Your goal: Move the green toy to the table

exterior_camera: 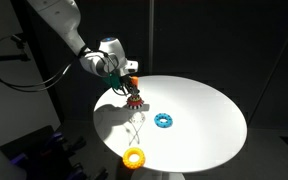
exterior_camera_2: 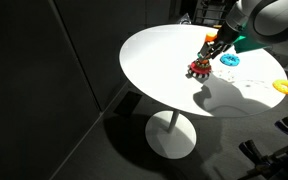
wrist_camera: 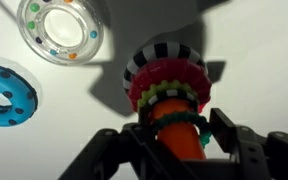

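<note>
The green toy [wrist_camera: 177,118] is a small green ring round the orange cone of a ring stacker [wrist_camera: 166,75], above its red and yellow-green rings and striped base. The stacker stands on the round white table [exterior_camera: 214,110] in both exterior views [exterior_camera: 136,101] [exterior_camera_2: 198,69]. My gripper [wrist_camera: 182,128] comes down over the cone, with one finger on each side of the green ring, closed against it. The gripper also shows in both exterior views [exterior_camera: 133,88] [exterior_camera_2: 211,50]. The table shows in an exterior view [exterior_camera_2: 154,60].
A blue ring [wrist_camera: 4,92] [exterior_camera: 164,121] [exterior_camera_2: 229,60] and a clear ring with coloured beads [wrist_camera: 59,28] lie on the table near the stacker. A yellow ring [exterior_camera: 134,157] [exterior_camera_2: 283,87] lies close to the table's edge. The surroundings are dark.
</note>
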Action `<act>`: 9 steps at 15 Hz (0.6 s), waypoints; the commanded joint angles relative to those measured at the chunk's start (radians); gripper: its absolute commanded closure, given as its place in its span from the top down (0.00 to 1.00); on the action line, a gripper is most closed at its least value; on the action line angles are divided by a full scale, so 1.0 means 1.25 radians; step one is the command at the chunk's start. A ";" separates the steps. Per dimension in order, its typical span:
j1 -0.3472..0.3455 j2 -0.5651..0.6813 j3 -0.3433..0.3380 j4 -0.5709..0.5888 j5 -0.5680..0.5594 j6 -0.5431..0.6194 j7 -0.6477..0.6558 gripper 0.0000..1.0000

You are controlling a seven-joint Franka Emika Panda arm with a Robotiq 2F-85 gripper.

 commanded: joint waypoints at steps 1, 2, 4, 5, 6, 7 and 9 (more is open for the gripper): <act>0.020 -0.050 -0.020 -0.007 -0.011 -0.021 0.037 0.38; 0.021 -0.063 -0.020 -0.008 -0.010 -0.024 0.043 0.38; 0.020 -0.094 -0.014 -0.010 -0.006 -0.033 0.053 0.38; 0.022 -0.108 -0.015 -0.012 -0.009 -0.031 0.062 0.38; 0.020 -0.130 -0.008 -0.015 -0.007 -0.031 0.065 0.38; 0.032 -0.148 -0.015 -0.017 -0.007 -0.030 0.072 0.38; 0.038 -0.182 -0.015 -0.018 -0.009 -0.029 0.086 0.38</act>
